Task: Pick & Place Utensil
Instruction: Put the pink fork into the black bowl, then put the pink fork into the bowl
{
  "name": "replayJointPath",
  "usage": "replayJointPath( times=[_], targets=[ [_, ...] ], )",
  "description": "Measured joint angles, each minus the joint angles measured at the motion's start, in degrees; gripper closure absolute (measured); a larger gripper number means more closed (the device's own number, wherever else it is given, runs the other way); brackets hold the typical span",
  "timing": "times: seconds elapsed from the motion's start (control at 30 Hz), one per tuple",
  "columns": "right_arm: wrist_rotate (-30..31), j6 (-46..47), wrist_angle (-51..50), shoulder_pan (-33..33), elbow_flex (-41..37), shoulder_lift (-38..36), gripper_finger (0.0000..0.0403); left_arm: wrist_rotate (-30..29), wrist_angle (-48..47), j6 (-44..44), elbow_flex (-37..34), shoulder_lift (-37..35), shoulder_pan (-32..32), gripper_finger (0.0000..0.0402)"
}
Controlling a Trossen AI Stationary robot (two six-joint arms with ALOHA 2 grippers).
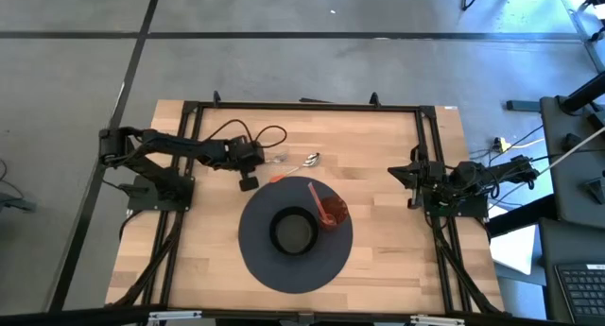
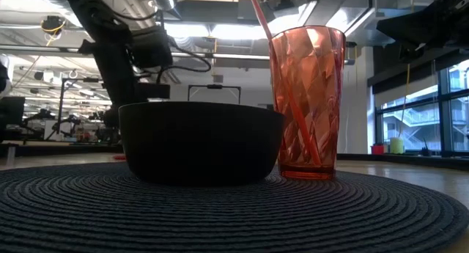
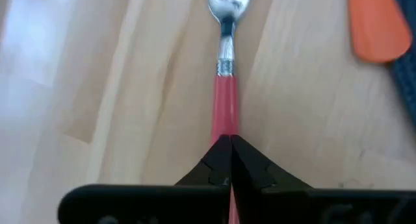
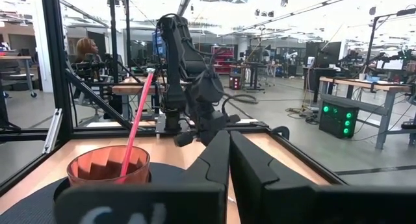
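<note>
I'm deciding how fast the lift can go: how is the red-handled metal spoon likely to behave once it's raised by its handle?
The red-handled metal spoon looks stiff, so it should not sag. Held by the slim, smooth handle well away from the bowl end, the spoon may pivot or slip in the grip. It looks small and thin, so probably light.

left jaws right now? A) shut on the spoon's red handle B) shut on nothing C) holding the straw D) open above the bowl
B: the left wrist view shows the left gripper with jaws closed on nothing, above the red handle of the spoon, which lies on the wooden table.
</note>
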Motion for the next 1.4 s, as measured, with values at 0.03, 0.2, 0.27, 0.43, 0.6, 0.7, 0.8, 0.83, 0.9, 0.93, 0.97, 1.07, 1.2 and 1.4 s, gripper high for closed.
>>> replayJointPath(
  times=[0.03,0.2,0.27,0.43,0.6,0.7,0.8,0.83,0.9,0.93,0.97,1.07,1.2,1.4],
  targets=[
    [0.0,0.0,0.0,0.0,0.0,0.0,0.0389,0.0,0.0,-0.1,0.0,-0.7,-0.1,0.0399],
    [0.0,0.0,0.0,0.0,0.0,0.0,0.0389,-0.3,-1.8,-1.0,0.1,-3.2,-0.2,0.0401],
    [0.0,0.0,0.0,0.0,0.0,0.0,0.0389,-0.1,-0.7,-1.1,0.1,-3.6,-0.2,0.0401],
    [0.0,0.0,0.0,0.0,0.0,0.0,0.0389,2.9,4.3,-0.6,0.3,-2.9,-0.2,0.0396],
    [0.0,0.0,0.0,0.0,0.0,0.0,0.0389,3.2,3.5,0.4,2.7,-0.7,0.1,0.0371],
    [0.0,0.0,0.0,0.0,0.0,0.0,0.0389,2.4,3.5,1.8,4.4,0.7,0.1,0.0348],
    [0.0,0.2,0.0,0.0,0.0,0.0,0.0389,2.3,4.4,3.0,5.4,1.5,0.1,0.0325],
    [0.0,0.2,0.0,0.0,0.0,0.0,0.0389,2.3,4.7,3.4,5.5,1.7,0.1,0.0317],
    [0.0,0.2,0.0,0.0,0.0,0.0,0.0389,2.3,4.5,3.7,5.4,2.2,0.2,0.0302],
    [0.0,0.2,0.0,0.0,0.0,0.0,0.0389,2.7,4.4,4.3,5.4,2.5,0.4,0.0295],
    [0.0,0.2,0.0,0.0,0.0,0.0,0.0389,4.0,3.8,4.8,5.5,2.7,0.7,0.0289],
    [0.0,0.2,0.0,0.0,0.0,0.0,0.0389,5.6,2.4,5.3,5.4,3.5,2.1,0.0275],
    [0.0,0.2,0.0,0.0,0.0,0.0,0.0389,5.7,2.5,5.3,5.8,4.9,4.5,0.0267],
    [0.0,0.2,0.1,0.0,0.0,0.0,0.0389,10.2,-0.4,6.4,8.1,8.7,5.5,0.0267]
  ],
)
